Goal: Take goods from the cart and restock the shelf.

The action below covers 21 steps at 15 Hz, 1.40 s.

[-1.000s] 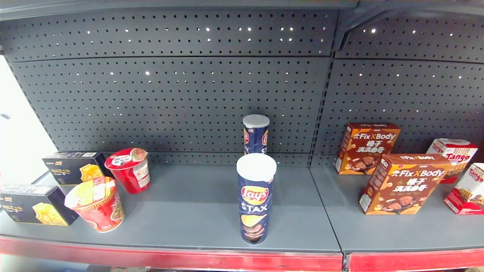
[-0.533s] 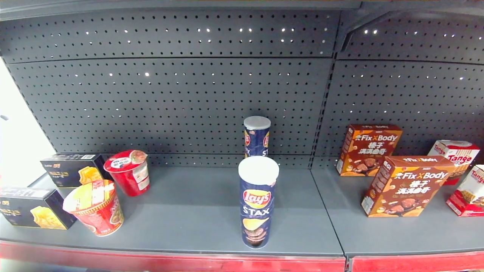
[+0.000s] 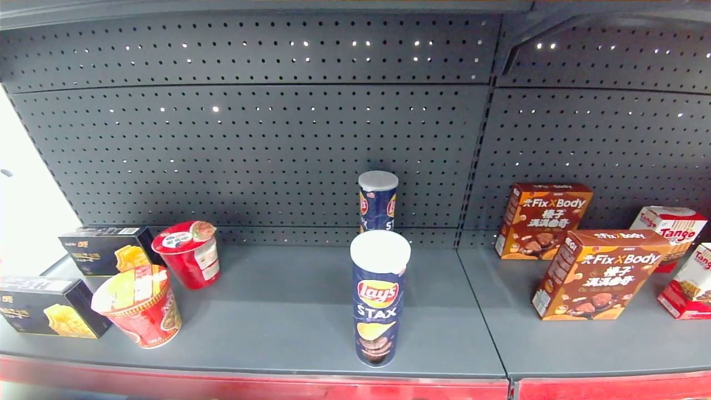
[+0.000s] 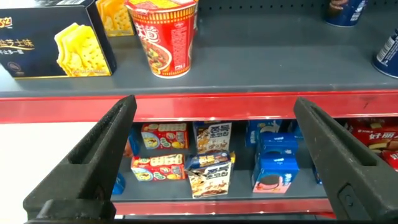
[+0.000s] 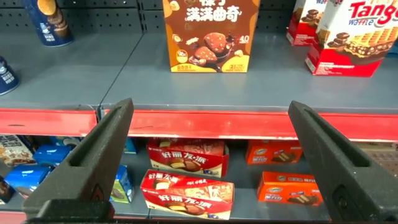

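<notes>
Grey shelf (image 4: pixel 261 62) beyond spread left pincer (image 4: pixel 214 104), seemingly apart.

Slight head-camera shift only.

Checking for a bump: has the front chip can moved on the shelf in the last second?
No. The front chip can keeps its spot against the rear can; the camera shifted.

Even, fairly bright overhead light, soft shadow right of the front noodle cup (image 3: pixel 139 305) on the shelf (image 3: pixel 278 311), blown-out white glare at head view's mid-left edge, bright pinpoints thru pegboard (image 3: pixel 250 139) holes, fisheye bowing at frame edges, lower shelf (image 4: pixel 217 205) dimmer.
</notes>
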### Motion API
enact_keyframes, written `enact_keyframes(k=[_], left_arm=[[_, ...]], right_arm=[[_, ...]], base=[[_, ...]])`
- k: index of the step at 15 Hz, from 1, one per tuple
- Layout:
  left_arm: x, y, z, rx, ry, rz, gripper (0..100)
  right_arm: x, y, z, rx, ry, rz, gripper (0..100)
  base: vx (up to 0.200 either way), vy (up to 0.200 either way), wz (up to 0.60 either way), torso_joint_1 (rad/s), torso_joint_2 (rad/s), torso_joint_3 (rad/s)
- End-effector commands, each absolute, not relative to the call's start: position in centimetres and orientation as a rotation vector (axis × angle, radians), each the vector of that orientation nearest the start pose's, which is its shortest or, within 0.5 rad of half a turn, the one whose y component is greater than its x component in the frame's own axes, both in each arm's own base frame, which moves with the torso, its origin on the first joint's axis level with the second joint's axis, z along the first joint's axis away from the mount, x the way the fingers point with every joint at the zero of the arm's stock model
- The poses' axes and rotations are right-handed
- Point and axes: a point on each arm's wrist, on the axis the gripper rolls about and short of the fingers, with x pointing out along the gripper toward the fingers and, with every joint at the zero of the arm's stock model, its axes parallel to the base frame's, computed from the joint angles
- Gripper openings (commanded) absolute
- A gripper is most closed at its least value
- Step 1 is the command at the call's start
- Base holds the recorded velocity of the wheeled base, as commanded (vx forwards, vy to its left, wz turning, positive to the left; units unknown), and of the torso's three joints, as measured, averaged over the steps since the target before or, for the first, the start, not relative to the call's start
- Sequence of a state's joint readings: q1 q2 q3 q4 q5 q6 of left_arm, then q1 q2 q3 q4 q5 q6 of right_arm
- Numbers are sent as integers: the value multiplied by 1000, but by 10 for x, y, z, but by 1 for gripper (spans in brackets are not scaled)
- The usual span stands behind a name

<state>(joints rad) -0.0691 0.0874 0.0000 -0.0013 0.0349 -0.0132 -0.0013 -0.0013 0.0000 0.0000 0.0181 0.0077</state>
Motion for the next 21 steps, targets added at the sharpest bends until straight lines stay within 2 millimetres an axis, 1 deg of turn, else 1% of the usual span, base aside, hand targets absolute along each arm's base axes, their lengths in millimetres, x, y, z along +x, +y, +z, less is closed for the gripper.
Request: enact_keyframes(k=[1, 2, 5, 18, 20, 21], left_arm=[[-16, 2, 77, -11, 89, -32, 100], [-16, 2, 77, -8, 89, -32, 100], [-16, 2, 77, -5, 89, -33, 100], [-16, 2, 77, -2, 91, -41, 100], [-16, 2, 77, -2, 91, -41, 100], [-16, 2, 77, 0, 91, -43, 100]], right_arm=[[-23, 0, 75, 8, 0, 17, 100], [-23, 0, 75, 8, 0, 18, 100], [-23, 0, 75, 8, 0, 14, 100], [-23, 0, 75, 8, 0, 14, 100], [-23, 0, 75, 8, 0, 14, 100], [-23, 0, 75, 8, 0, 14, 100]], base=[[0, 0, 0, 0, 0, 0], [0, 0, 0, 0, 0, 0], [0, 200, 0, -6, 4, 4], [0, 0, 0, 0, 0, 0], [-200, 0, 0, 2, 2, 5], [0, 0, 0, 0, 0, 0]])
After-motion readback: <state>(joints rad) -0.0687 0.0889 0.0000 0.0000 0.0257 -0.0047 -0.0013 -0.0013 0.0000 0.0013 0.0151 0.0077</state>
